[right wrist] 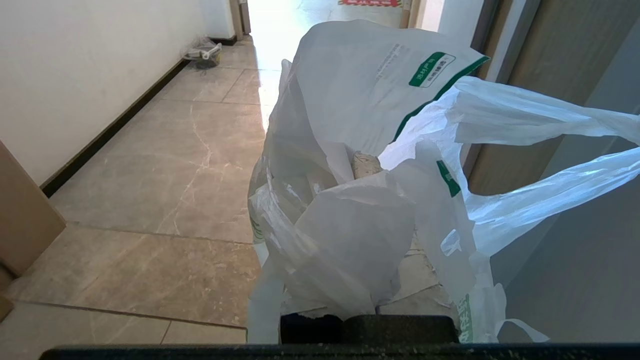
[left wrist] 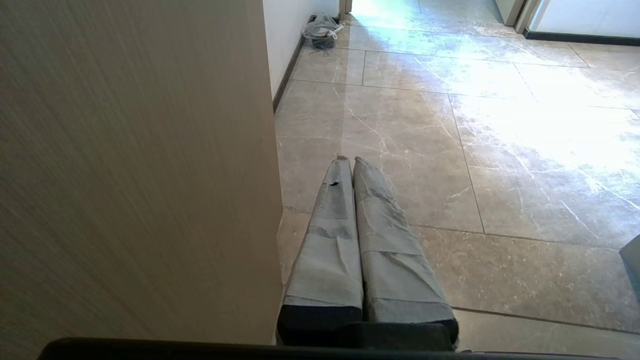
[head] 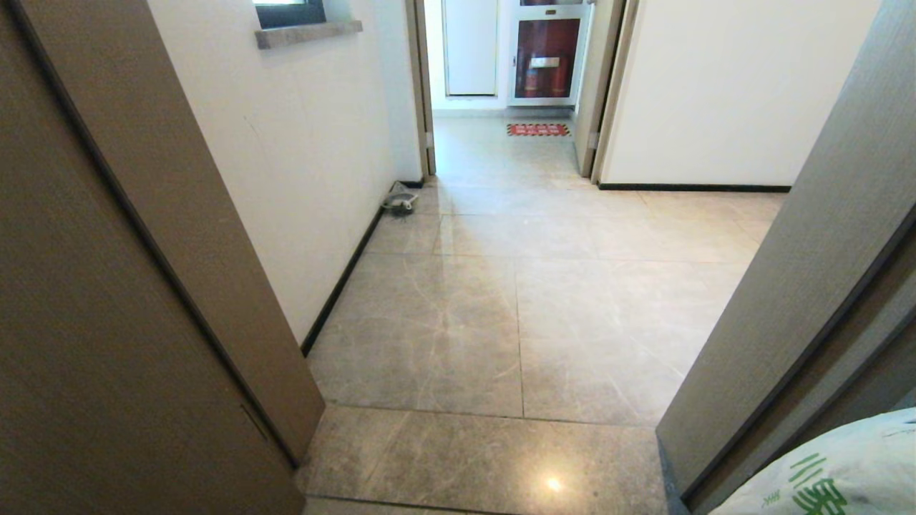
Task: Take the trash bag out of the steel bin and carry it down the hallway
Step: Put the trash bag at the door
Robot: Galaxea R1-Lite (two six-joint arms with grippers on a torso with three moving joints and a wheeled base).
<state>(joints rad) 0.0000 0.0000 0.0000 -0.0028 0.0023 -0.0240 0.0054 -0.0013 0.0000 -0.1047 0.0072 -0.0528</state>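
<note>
The trash bag (right wrist: 360, 125), crinkly white plastic with green print, hangs draped over my right gripper (right wrist: 369, 172), which is shut on it. One taped fingertip pokes out through the folds, and the loop handles trail off to the side. A corner of the same trash bag (head: 837, 472) shows at the lower right of the head view. My left gripper (left wrist: 350, 160) is shut with nothing in it, its taped fingers pressed together and pointing down at the tiles beside a brown door leaf (left wrist: 135, 170). The hallway (head: 501, 286) of glossy marbled tiles stretches ahead. The steel bin is out of view.
I look through a doorway, with a brown door leaf (head: 143, 286) close on the left and a grey door frame (head: 801, 300) close on the right. A small greyish bag (head: 401, 202) lies against the left baseboard. A red mat (head: 538, 129) and a red cabinet (head: 547, 57) stand at the far end.
</note>
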